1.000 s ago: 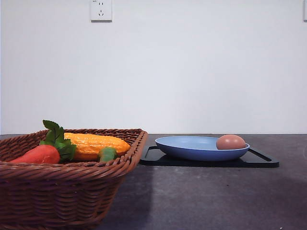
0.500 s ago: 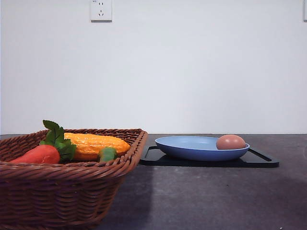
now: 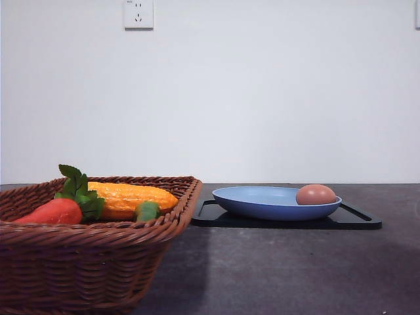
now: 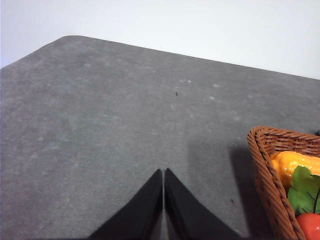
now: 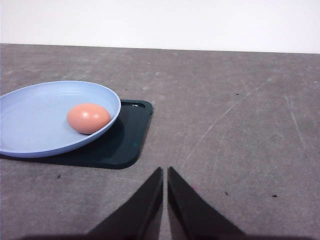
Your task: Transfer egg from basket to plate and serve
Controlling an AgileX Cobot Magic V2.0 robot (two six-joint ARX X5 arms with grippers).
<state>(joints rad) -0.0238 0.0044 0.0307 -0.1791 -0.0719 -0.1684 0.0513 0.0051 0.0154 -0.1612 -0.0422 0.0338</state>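
egg (image 5: 88, 118) sits near the rim of the blue plate (image 5: 35, 130) on the black tray (image 5: 127, 137) | left end effector (image 4: 163, 177) and right end effector (image 5: 165, 175) both clenched, empty | risk: egg's round, a bumped plate probably rolls it off

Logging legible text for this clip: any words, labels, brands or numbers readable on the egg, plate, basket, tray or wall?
None can be read.
The wall socket has faint marks above its slots, too small to read.
The egg, plate, basket, black tray, carrot and corn carry no print.
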